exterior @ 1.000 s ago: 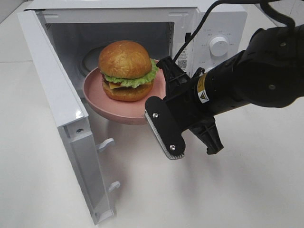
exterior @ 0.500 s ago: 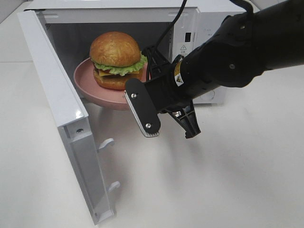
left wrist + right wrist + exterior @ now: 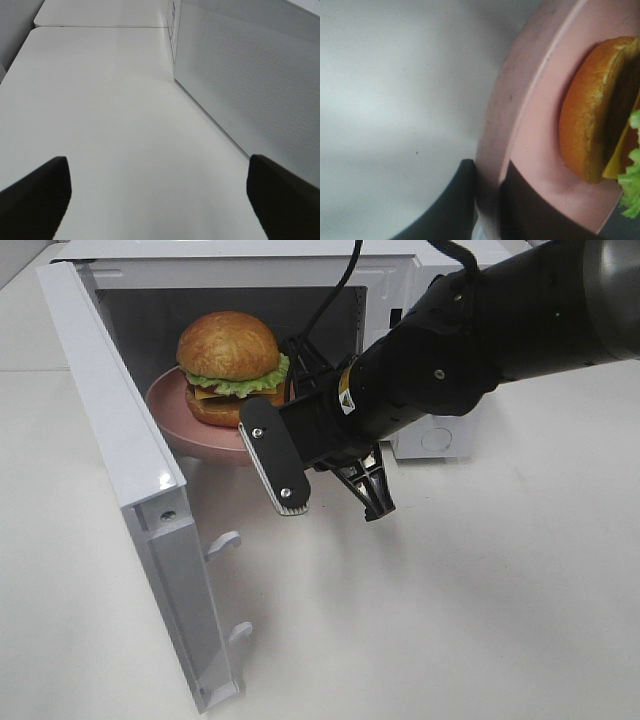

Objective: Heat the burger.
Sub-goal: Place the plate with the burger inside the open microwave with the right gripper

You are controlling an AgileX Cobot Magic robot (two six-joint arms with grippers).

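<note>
Right gripper (image 3: 295, 390) was clamped narrow on the near rim of the pink plate (image 3: 168, 412). The right wrist view showed its two dark fingers (image 3: 462, 205) pinching that rim (image 3: 492, 150), one on each face. The burger (image 3: 228, 350) sat on the plate, roughly centred and upright: golden bun on top, green lettuce and a dark patty under it. In the wrist view its lower bun (image 3: 582, 110) lay just in from the rim. Plate and burger were in the mouth of the open white microwave (image 3: 250, 250), the plate still overhanging the front sill. Couldn't tell if the plate rested on the cavity floor. The microwave stood toward the far side of the tabletop (image 3: 450, 620) with its door (image 3: 105, 410) swung out toward the near left. The black right arm (image 3: 470, 350) crossed in front of the control panel. Left gripper (image 3: 160, 200) was spread wide with nothing between its fingers, over bare tabletop beside a white perforated wall (image 3: 250, 75). It was out of sight in the high view.
</note>
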